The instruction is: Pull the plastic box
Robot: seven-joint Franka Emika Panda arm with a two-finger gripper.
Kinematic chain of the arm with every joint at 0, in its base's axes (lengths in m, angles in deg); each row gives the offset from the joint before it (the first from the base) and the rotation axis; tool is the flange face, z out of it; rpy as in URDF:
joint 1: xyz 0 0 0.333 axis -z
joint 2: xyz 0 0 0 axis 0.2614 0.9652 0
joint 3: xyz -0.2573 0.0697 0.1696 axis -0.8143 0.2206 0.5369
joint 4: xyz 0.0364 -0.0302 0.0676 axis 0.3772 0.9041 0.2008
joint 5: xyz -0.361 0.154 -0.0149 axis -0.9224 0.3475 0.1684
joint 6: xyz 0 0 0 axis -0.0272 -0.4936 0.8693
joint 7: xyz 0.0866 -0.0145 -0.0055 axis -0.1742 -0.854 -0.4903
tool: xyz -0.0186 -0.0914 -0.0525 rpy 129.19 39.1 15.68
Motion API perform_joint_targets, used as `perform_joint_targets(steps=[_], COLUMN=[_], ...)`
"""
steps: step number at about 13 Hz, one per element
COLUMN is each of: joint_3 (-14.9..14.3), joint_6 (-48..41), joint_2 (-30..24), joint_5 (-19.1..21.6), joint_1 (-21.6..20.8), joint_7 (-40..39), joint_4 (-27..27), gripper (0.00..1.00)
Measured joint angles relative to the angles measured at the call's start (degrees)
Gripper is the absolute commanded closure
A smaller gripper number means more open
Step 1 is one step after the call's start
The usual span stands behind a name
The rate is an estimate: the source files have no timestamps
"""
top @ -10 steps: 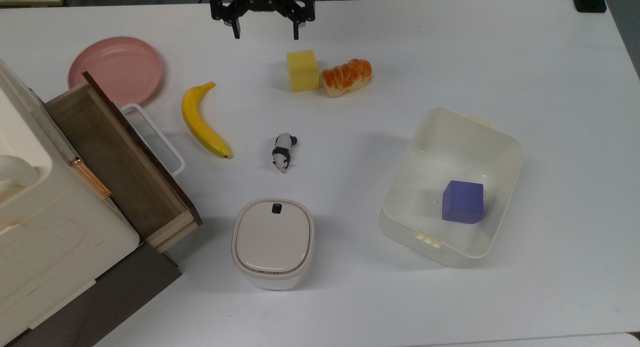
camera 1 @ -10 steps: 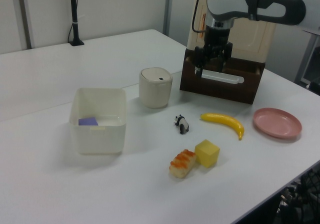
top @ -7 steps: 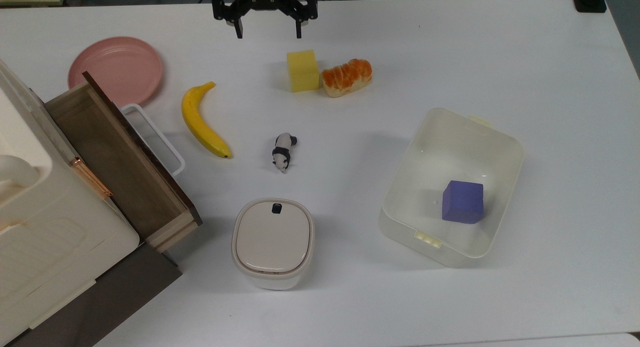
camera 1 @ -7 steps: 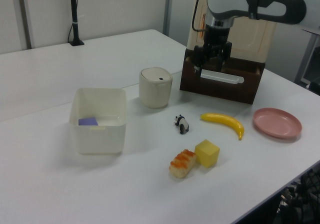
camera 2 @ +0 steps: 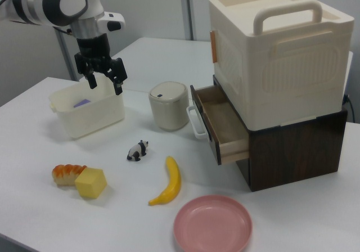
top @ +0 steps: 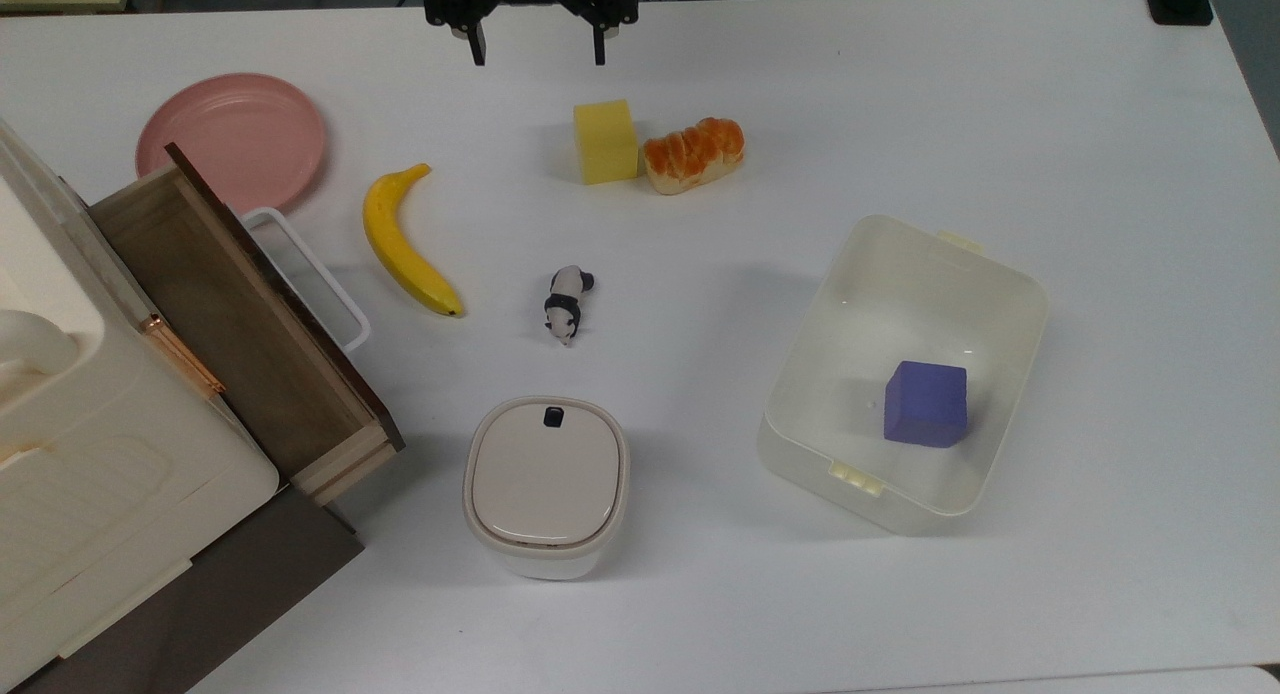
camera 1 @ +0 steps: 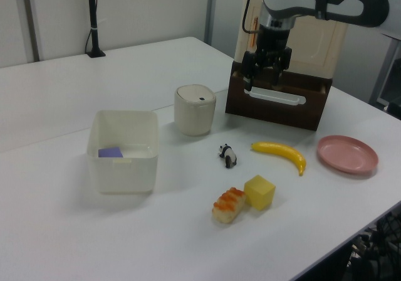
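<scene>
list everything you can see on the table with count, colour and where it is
plastic box: 1, translucent off-white, top view's right, lidless
cube: 1, purple, inside the plastic box
sponge block: 1, yellow, top view's upper middle
bread roll: 1, orange-brown, touching the sponge block on the top view's right
banana: 1, yellow, between plate and panda
panda figure: 1, black and white, centre
plate: 1, pink, top view's upper left
lidded container: 1, white with beige lid, top view's lower middle
storage unit: 1, cream over dark brown, wooden drawer open
table: 1, white
tool: 1, black, fingers open, holding nothing, top view's top edge
</scene>
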Motion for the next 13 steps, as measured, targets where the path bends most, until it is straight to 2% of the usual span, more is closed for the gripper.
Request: perform_joint_targets(steps=[2, 6, 13], joint_3=[0.0, -0.37, -0.46], joint_6=[0.0, 0.0, 0.0], joint_2=[-0.01, -0.01, 0.05], joint_5=[0.13, 5.36, 5.59], joint_1=[0.0, 0.85, 0.78], joint_7=[-0.13, -2.68, -3.64], joint_4=[0.01, 0.06, 0.58], gripper=[0.0, 0.0, 0.0])
